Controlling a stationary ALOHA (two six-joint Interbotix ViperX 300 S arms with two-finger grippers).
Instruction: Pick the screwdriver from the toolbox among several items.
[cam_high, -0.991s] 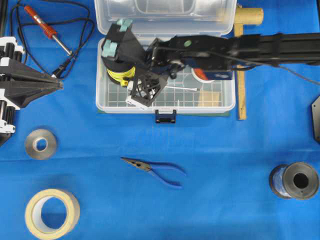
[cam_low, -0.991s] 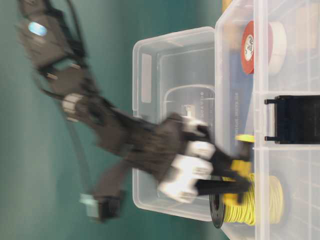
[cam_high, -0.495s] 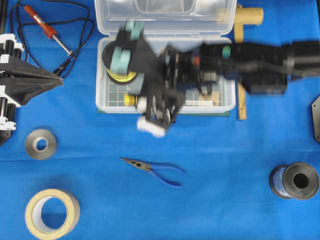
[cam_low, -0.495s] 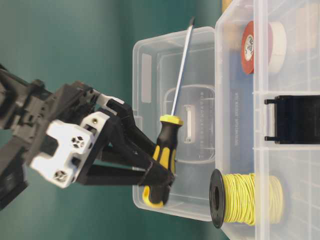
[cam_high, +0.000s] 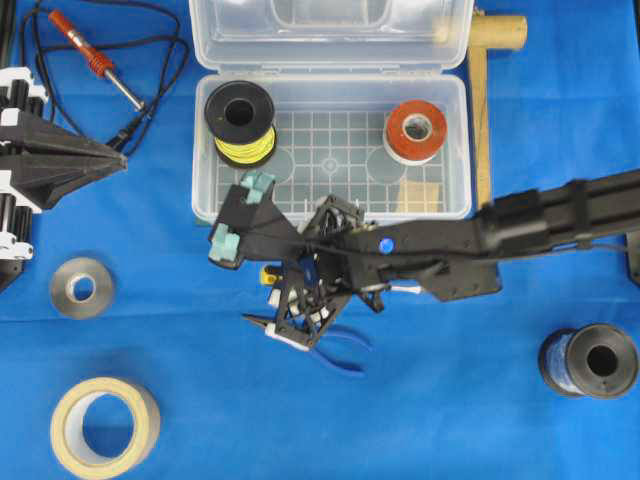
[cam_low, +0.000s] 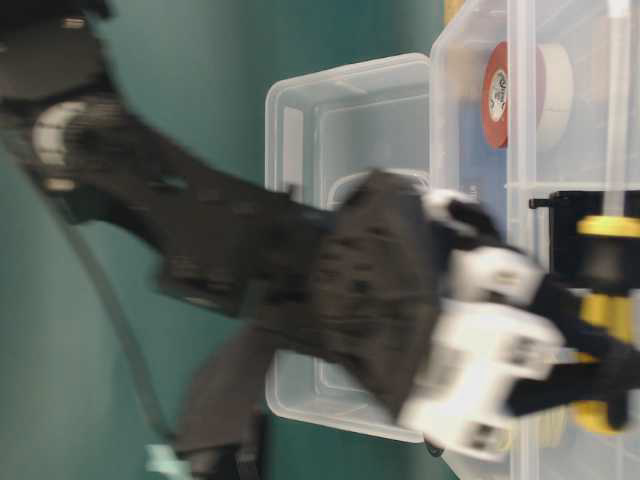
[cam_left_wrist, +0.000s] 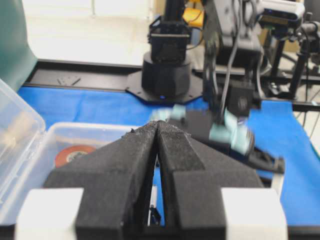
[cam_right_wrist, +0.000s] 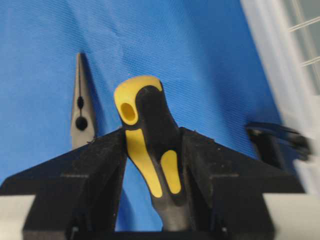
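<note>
The screwdriver, with its black-and-yellow handle, sits between the pads of my right gripper, which is shut on it. Seen from overhead, the right gripper hangs over the blue cloth just in front of the toolbox, and only the yellow handle end and part of the shaft of the screwdriver show. The table-level view shows the blurred screwdriver beside the toolbox. My left gripper rests at the left edge. In its own view the left gripper is shut on nothing.
Blue-handled pliers lie right below the right gripper. A yellow wire spool and a red tape roll sit in the toolbox. Around it are a soldering iron, a metal ring, a masking tape roll and a dark spool.
The right gripper lifted the screwdriver out of the toolbox and carried it forward, over the front wall, to above the cloth near the pliers. The left arm stayed still.
</note>
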